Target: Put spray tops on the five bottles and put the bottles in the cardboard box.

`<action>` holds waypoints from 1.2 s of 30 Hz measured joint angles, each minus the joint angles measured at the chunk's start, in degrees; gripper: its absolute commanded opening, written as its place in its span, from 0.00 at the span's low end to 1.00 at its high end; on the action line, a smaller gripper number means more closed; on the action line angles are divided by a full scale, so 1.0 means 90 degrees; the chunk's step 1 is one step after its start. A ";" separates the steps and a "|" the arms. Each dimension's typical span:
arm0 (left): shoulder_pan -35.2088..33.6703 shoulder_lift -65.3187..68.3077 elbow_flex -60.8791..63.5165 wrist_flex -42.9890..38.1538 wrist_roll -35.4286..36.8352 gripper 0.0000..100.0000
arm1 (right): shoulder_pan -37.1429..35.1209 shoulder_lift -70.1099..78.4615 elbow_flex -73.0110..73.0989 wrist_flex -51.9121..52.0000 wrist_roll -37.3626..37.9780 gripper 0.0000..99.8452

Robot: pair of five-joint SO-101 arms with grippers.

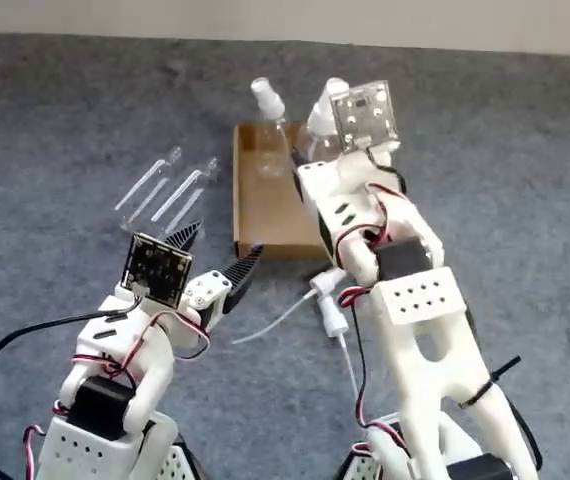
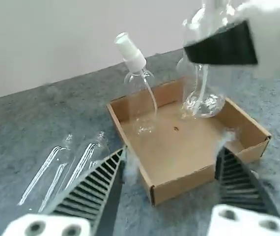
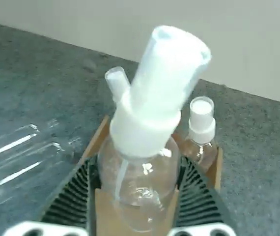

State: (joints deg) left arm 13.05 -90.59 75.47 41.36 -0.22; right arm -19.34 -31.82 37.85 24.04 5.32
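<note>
Farthest left, clear bottles without tops (image 1: 170, 190) lie side by side on the grey carpet. Near them the left gripper (image 1: 220, 250) hovers with its jaws spread and nothing between them. Next comes the cardboard box (image 1: 265, 215), where two capped bottles stand upright at the far end. Just beside them, the right gripper (image 3: 137, 169) pinches a third bottle (image 2: 201, 93) by its round belly, above the box floor. Whether the base touches down cannot be told. Two loose spray tops (image 1: 330, 300) lie on the carpet beside the right arm.

The held bottle leans. Let go at that angle, it would likely topple, and it could knock over a neighbour, which stands close. It is clear, rounded and smooth-looking, with a white pump and a thin dip tube inside, so it may slip or turn in the grip.
</note>
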 measured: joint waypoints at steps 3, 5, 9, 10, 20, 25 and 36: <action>-0.0234 0.0000 0.0000 0.0000 0.0000 0.23 | 0.0313 0.0234 0.0459 -0.0684 0.0000 0.00; -0.0244 0.0000 0.0000 0.0000 0.0000 0.23 | 0.0469 0.0488 0.0625 -0.1055 0.0000 0.00; -0.0215 0.0010 0.0137 0.0000 0.0000 0.23 | 0.0557 0.1045 0.0684 -0.1582 0.0000 0.00; -0.0225 0.0010 0.0137 0.0000 0.0000 0.23 | 0.0586 0.1153 0.0684 -0.1680 0.0000 0.00; -0.0234 0.0010 0.0137 0.0000 0.0000 0.23 | 0.0625 0.2168 0.0762 -0.2286 0.0000 0.00; -0.0215 0.0010 0.0137 0.0000 0.0000 0.23 | 0.0625 0.2510 0.0752 -0.2305 -0.0010 0.00; -0.0225 0.0010 0.0137 0.0000 0.0000 0.23 | 0.0625 0.2540 0.0742 -0.2364 -0.0010 0.00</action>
State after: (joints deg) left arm 11.03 -90.51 76.70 41.36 -0.22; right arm -13.71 -8.97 44.53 2.77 5.23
